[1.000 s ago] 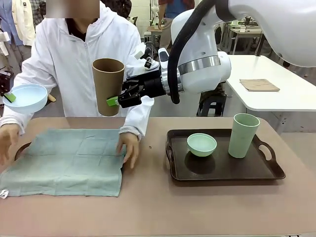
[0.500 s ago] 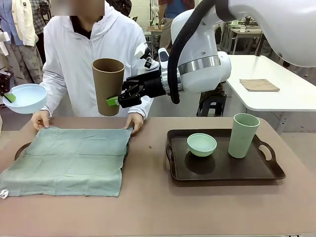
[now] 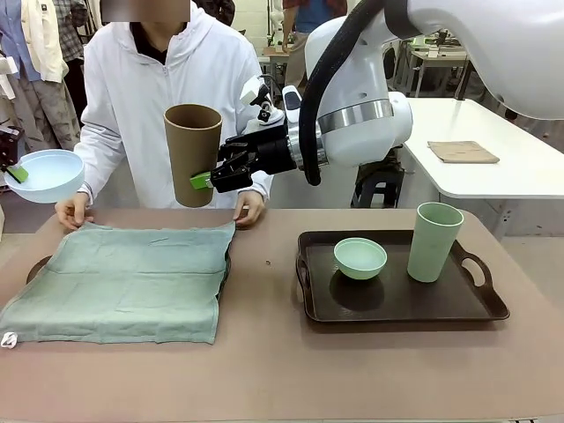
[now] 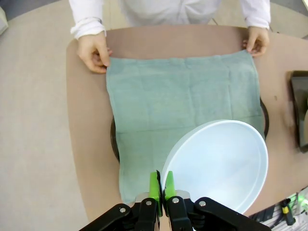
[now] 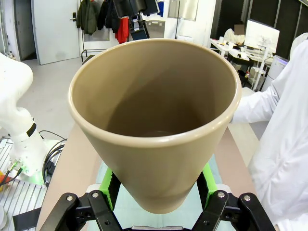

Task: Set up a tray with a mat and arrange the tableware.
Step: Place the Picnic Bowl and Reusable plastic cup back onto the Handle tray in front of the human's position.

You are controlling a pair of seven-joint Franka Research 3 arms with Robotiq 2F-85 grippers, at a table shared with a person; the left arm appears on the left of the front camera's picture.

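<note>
Table (image 3: 264, 370) brown, green mat (image 3: 132, 278) spread; white bench (image 3: 502, 181) behind. Left pincer (image 4: 162, 180) pinches blue bowl (image 4: 221, 163); right pincer (image 5: 159, 185) grips brown cup (image 5: 154, 106).

Two bowls (image 3: 44, 174) (image 3: 359, 257), two cups (image 3: 193, 154) (image 3: 434, 242), one cloth (image 3: 132, 282), and seemingly two trays (image 3: 397, 319) (image 3: 37, 266), one mostly covered.

Brown tabletop (image 3: 282, 370) up front; off to the right, a white tabletop (image 3: 520, 172) bearing a folded tan cloth (image 3: 463, 152); dark garments (image 5: 91, 17) hanging beyond.

Front view across the table (image 3: 282, 374); left wrist view straight down, near; mat (image 3: 132, 282) in both.
</note>
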